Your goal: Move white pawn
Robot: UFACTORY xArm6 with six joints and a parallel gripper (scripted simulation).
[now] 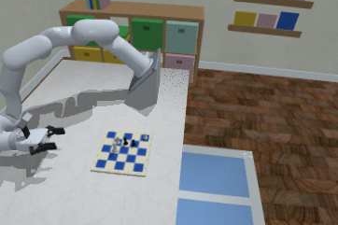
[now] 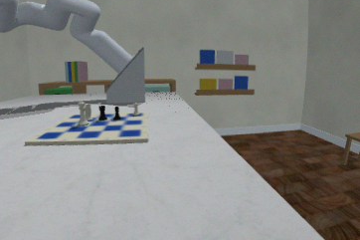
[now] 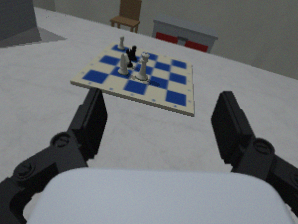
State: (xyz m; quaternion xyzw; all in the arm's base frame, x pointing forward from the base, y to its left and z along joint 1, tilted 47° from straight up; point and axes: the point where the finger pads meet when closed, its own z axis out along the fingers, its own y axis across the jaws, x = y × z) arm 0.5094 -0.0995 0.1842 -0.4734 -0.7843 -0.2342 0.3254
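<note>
A blue and cream chessboard [image 1: 102, 165] [image 2: 75, 139] [image 3: 176, 107] lies flat on the white table. A small white pawn [image 1: 145, 136] [image 2: 135, 110] [image 3: 121, 42] stands alone near the board's far right corner in the top view. Two taller white pieces [image 1: 115, 145] [image 2: 83, 114] [image 3: 143, 67] and two black pieces [image 1: 133, 143] [image 2: 102, 113] [image 3: 132, 52] stand upright in a cluster near it. My gripper [image 1: 54, 139] [image 3: 159, 103] is open and empty. It hovers low over the table, well to the left of the board, and faces it.
A grey wedge-shaped block [image 1: 146, 83] [image 2: 128, 81] stands on the table behind the board, where the arm reaches over. A shelf unit with coloured bins [image 1: 147, 32] is at the back. The table edge [image 1: 183, 125] drops to a wooden floor on the right.
</note>
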